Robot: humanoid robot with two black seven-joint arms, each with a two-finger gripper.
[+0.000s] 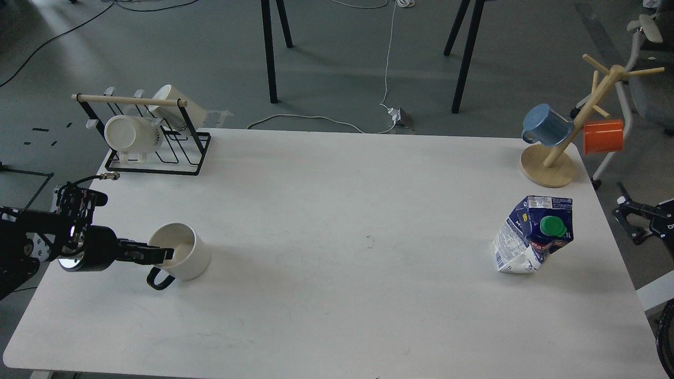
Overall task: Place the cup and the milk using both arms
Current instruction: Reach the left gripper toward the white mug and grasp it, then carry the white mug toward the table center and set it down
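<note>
A white cup [185,258] with a black handle stands upright at the table's front left. My left gripper [160,254] comes in from the left, and its dark fingers reach across the cup's left rim at the opening. The fingers overlap as one dark bar, so I cannot tell whether they are open or shut. A dented blue and white milk carton [532,234] with a green cap stands at the right of the table. My right gripper [629,217] shows small and dark off the table's right edge, right of the carton and apart from it.
A black wire rack [152,142] with two white mugs stands at the back left. A wooden mug tree [547,166] with a blue and an orange mug stands at the back right. The white table [342,210] is bare between cup and carton.
</note>
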